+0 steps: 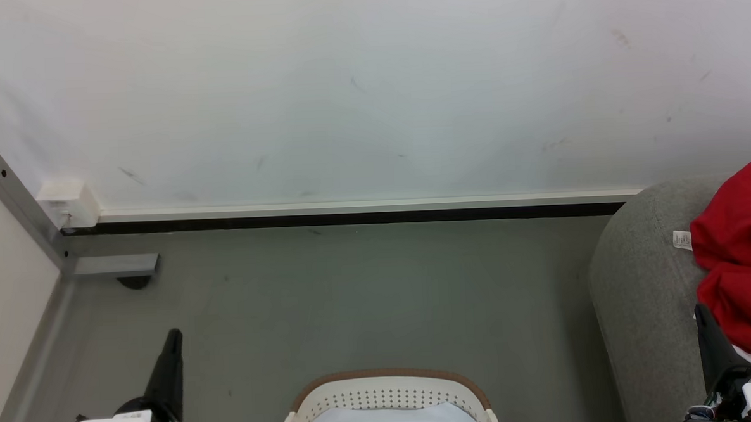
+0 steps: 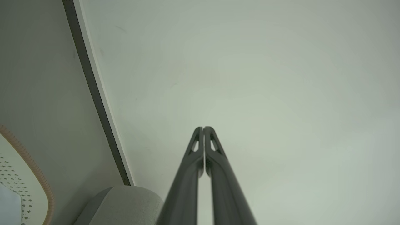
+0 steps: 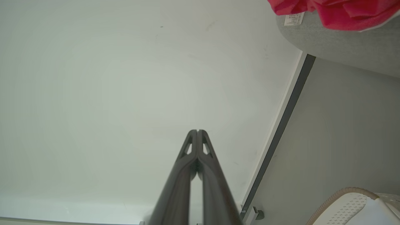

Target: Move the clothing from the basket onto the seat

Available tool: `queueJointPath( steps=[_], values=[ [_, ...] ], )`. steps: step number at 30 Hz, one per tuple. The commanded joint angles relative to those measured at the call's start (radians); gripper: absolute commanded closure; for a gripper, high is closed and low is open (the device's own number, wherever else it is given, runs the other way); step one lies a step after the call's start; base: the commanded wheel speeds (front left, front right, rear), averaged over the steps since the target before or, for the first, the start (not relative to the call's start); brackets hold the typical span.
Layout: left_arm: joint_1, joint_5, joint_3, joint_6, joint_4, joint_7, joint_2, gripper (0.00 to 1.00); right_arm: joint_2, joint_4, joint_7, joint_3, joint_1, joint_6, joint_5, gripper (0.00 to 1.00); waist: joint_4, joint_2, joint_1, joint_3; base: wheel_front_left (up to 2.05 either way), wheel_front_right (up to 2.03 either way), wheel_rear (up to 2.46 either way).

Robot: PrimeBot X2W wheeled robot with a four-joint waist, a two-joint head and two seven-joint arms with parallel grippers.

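Red clothing (image 1: 742, 258) lies heaped on the grey seat (image 1: 639, 301), just beyond the tip of the right pincer (image 1: 703, 323) and to its right. A small white label (image 1: 682, 240) rests on the grey fabric at the heap's edge, on the side toward the left pincer. A strip of white cloth shows under the red, close to the right pincer's base. From the right wrist, the red heap sits on the seat's rounded corner, up and to the right of the fingertips and well apart from them.

The cream basket (image 1: 390, 394) with its brown rim stands on the floor (image 1: 354, 301) between the two pincers, nearer the robot than either fingertip. The part of its inside that shows holds something pale bluish-white and nothing red. Its near half is out of sight.

The right pincer is closed, fingers pressed together, holding nothing. The left pincer (image 1: 172, 347) is likewise closed and empty, pointing at the white wall (image 1: 370, 97) ahead, with the basket off to its right.

With the red garments on the seat and both pincers empty, the move looks done or nearly so. Whether anything is left in the hidden part of the basket cannot be told.
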Motion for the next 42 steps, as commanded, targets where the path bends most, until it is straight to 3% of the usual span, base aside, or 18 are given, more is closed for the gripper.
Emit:
queueJointPath(
  steps=[1, 42],
  values=[
    [-0.006, -0.013, 0.002, -0.005, -0.003, 0.005, 0.007, 1.00, 0.000, -0.006, 0.004, -0.004, -0.006, -0.002, 0.000, 1.00, 0.000, 0.0000, 0.0000, 0.000, 0.00, 0.00, 0.00],
    [-0.006, -0.013, 0.002, -0.005, -0.003, 0.005, 0.007, 1.00, 0.000, -0.006, 0.004, -0.004, -0.006, -0.002, 0.000, 1.00, 0.000, 0.0000, 0.0000, 0.000, 0.00, 0.00, 0.00]
  ],
)
